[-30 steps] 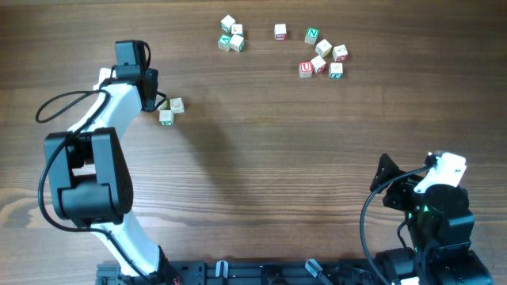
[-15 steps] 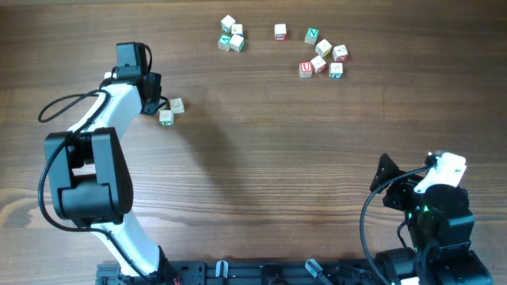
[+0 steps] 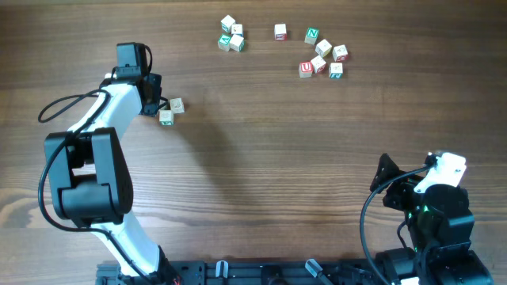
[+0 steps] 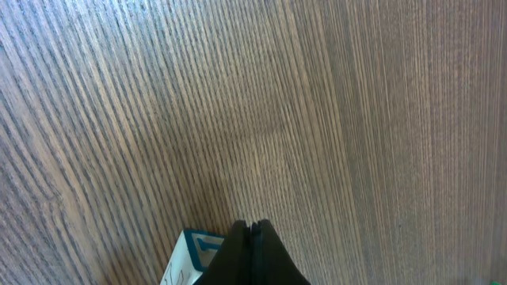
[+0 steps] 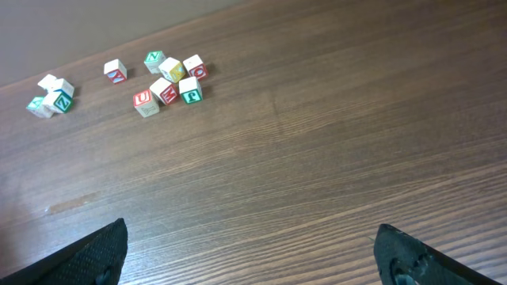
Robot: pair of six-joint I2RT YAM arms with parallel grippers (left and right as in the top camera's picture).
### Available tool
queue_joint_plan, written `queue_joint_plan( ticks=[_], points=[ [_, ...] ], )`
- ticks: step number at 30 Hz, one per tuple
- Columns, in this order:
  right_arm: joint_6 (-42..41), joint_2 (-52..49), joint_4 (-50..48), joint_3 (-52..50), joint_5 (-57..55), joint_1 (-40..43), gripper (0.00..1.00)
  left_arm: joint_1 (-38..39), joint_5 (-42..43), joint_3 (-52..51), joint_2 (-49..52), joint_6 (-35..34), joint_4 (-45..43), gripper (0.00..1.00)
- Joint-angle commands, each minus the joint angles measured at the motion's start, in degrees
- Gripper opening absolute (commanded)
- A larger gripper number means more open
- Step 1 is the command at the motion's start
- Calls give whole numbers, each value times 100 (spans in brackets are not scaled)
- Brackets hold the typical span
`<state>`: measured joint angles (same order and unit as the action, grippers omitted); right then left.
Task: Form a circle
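The circle is a small clump of pale letter cubes (image 3: 170,111) left of the table's middle. One cube (image 3: 165,117) has green print and another (image 3: 176,104) sits beside it. Any third cube is hidden by the arm. My left gripper (image 3: 157,105) is shut with nothing between its fingers, tips right against the clump's left side. In the left wrist view the shut gripper (image 4: 251,226) rests low over the wood, with a teal-printed cube (image 4: 192,252) touching its left finger. My right gripper (image 5: 249,237) is open and holds nothing, parked at the near right (image 3: 388,184).
Loose letter cubes lie along the far edge: a tight group (image 3: 231,36), a single cube (image 3: 280,31), and a scattered bunch (image 3: 323,55). The right wrist view shows the same bunch (image 5: 170,77) far ahead. The left arm's cable (image 3: 63,107) loops out to the left.
The left arm shifted very slightly a second ago and has held still since. The cubes and the right arm have not moved.
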<state>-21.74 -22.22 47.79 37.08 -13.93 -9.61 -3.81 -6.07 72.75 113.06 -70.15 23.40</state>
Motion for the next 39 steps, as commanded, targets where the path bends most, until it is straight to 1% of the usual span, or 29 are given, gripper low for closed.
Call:
queue_joint_plan(
  ticks=[1,39],
  points=[
    [57,-17,-11,-22,33,-7,100,39,28,22,109,66,17,4],
    [57,-17,-11,-22,33,-7,100,-22,-133,22,107,66,122,4]
  ],
)
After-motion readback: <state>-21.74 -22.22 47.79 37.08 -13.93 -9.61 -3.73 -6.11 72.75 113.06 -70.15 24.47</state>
